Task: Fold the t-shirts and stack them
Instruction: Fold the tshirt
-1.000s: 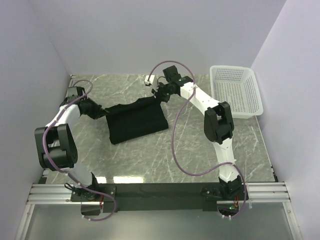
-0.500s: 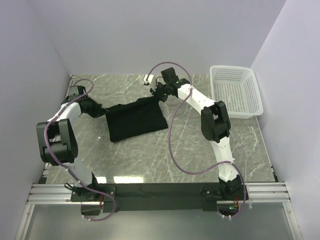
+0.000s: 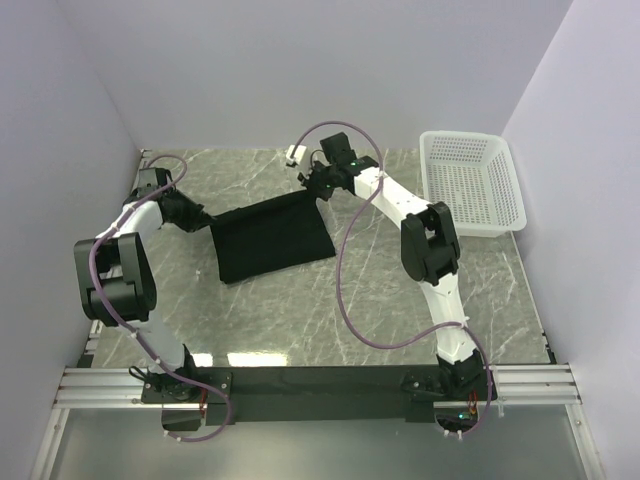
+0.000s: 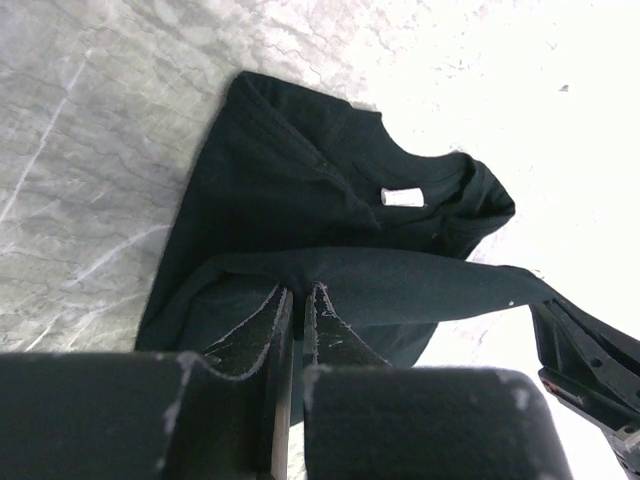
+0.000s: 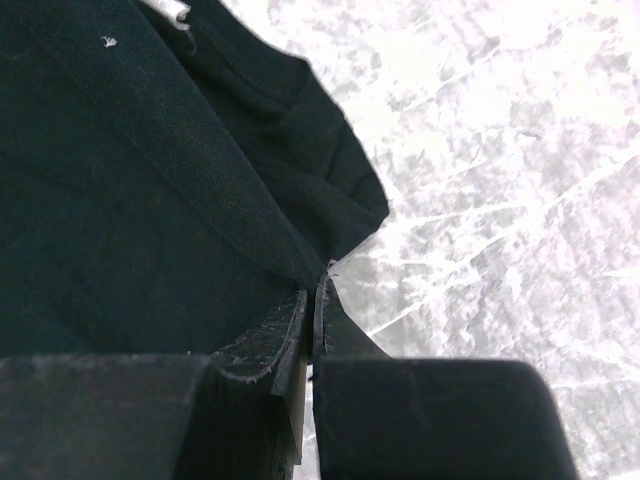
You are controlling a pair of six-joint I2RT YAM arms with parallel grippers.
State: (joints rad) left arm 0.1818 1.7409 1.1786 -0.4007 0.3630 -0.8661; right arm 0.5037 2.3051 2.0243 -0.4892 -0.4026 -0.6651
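Grips far edge of plain black cloth t-shirt [image 3: 268,240] in left gripper [image 3: 205,222] and right gripper [image 3: 313,192]; now tauter, ready for folding.

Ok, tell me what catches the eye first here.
A black shirt lies in the middle of the marble table, with one edge pinched and stretched taut between both arms' jaws. A white basket sits at the far right corner.

The table [image 3: 400,300] is grey-green marble w/ pale veins. A black t-shirt [image 3: 270,245] lies on it, left of centre. A white perforated basket [image 3: 470,180] stands at the far right corner, well apart.
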